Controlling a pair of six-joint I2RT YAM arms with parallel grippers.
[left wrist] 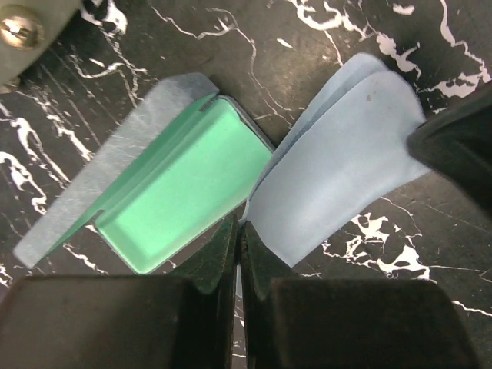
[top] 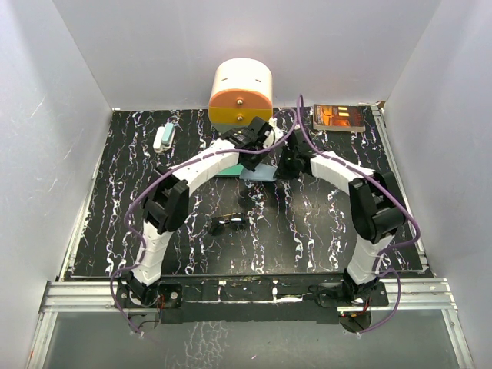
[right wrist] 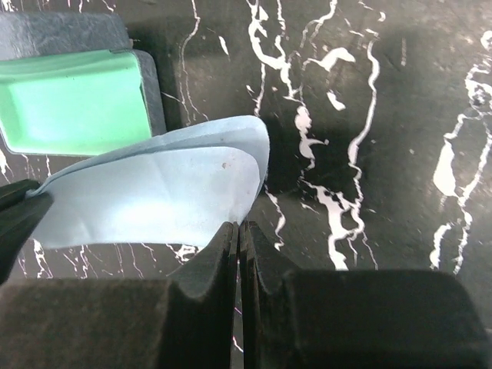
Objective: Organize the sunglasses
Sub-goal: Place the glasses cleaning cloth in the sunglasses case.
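Note:
The sunglasses, small with a black frame, lie folded on the dark marbled table, in front of both grippers and apart from them. The open grey-blue case with teal lining lies at the back centre and also shows in the right wrist view. The light-blue cloth hangs doubled over beside the case, held off the table. My left gripper is shut on one corner of it. My right gripper is shut on another corner of the cloth. In the top view the grippers meet over the cloth.
An orange and cream cylinder stands at the back centre. A book lies at the back right. A small white and teal object lies at the back left. White walls enclose the table.

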